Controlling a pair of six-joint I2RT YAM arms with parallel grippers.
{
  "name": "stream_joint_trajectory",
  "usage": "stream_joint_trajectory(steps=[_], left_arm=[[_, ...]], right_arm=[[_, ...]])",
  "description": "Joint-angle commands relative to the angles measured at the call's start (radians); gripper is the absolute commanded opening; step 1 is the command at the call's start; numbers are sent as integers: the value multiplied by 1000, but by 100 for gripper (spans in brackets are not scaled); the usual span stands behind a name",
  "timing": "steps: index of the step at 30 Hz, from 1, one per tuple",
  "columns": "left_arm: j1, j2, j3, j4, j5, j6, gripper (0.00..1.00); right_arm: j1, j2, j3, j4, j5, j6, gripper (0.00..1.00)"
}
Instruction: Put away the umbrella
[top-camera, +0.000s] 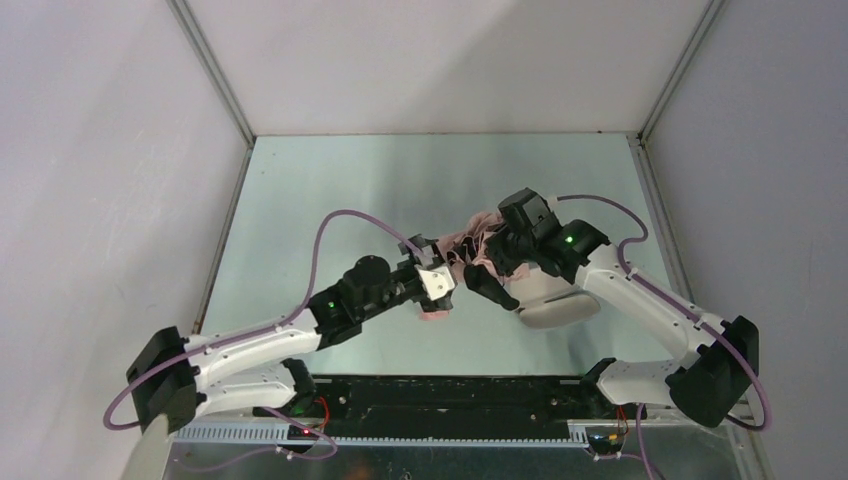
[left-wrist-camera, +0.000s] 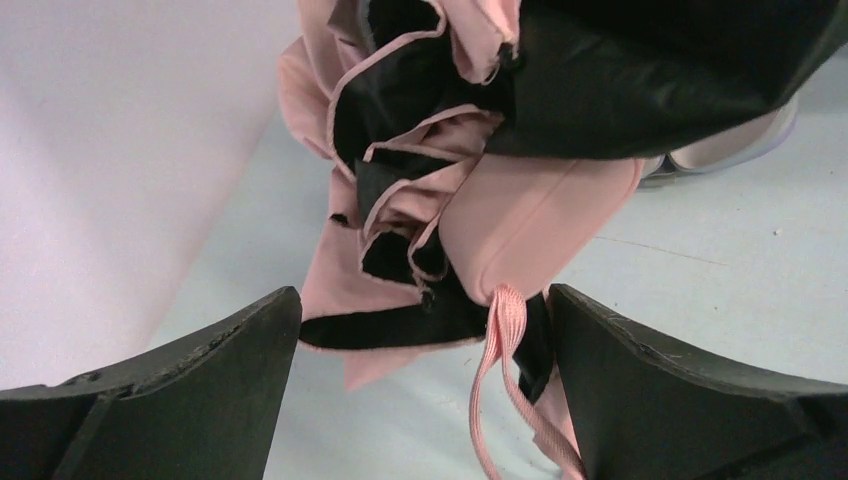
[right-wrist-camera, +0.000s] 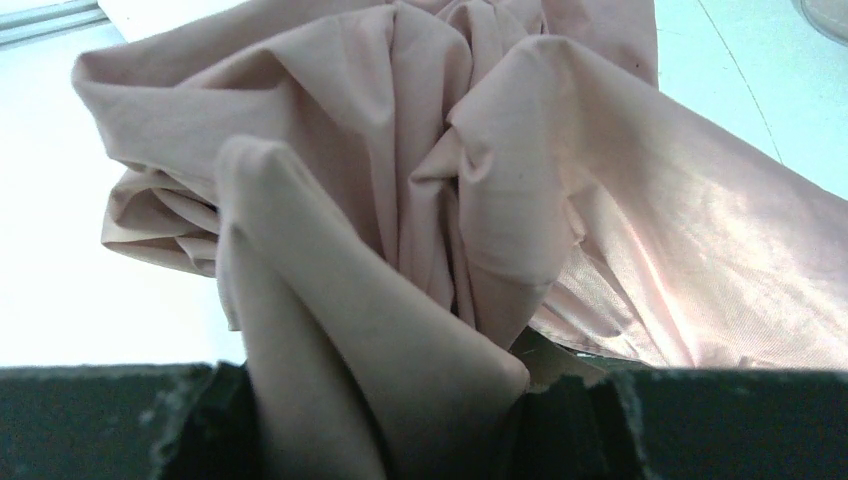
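Umbrella (left-wrist-camera: 540, 220) is pointing handle-first into your wide-open left gripper (left-wrist-camera: 422, 305) while your right gripper (right-wrist-camera: 400, 415) is clamping its bunched fabric.

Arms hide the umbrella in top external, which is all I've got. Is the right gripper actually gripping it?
Observer: Yes. The right wrist view shows the right gripper closed on a bunched fold of the umbrella fabric.
Operator: Left holding anything?
Observer: No. The left gripper is wide open. The handle lies just ahead of the gap, touching neither finger.
Operator: Strap?
Observer: The strap hangs loose from the handle's end into that gap.
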Motion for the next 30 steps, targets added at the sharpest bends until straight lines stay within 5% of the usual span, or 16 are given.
stream_joint_trajectory(steps=[1,5,7,10,15,17,18,21,27,30], left_arm=[[-21,50,71,54,8,96,100],[-40,125,104,41,37,114,99],[-42,147,103,59,57,111,90],[-43,163,98,85,81,106,56],[-46,158,68,122,128,95,26],[-46,154,40,175,123,49,5],[-46,153,15,228,113,24,1],[-46,156,-61,441,102,-115,0],[-38,221,-134,691,33,-281,0],[-7,236,-150,768,19,-360,0]], right_arm=[[13,-2,51,17,-2,32,0],[26,3,51,31,-20,41,0],[32,10,51,28,-24,43,0],[37,14,51,14,-33,40,0],[36,26,51,-3,-45,12,1],[26,27,51,-15,-42,-5,24],[23,25,52,-26,-32,-10,48],[0,10,49,-37,-15,-29,79],[-37,-64,42,-35,6,-41,99],[-62,-107,41,-41,18,-57,99]])
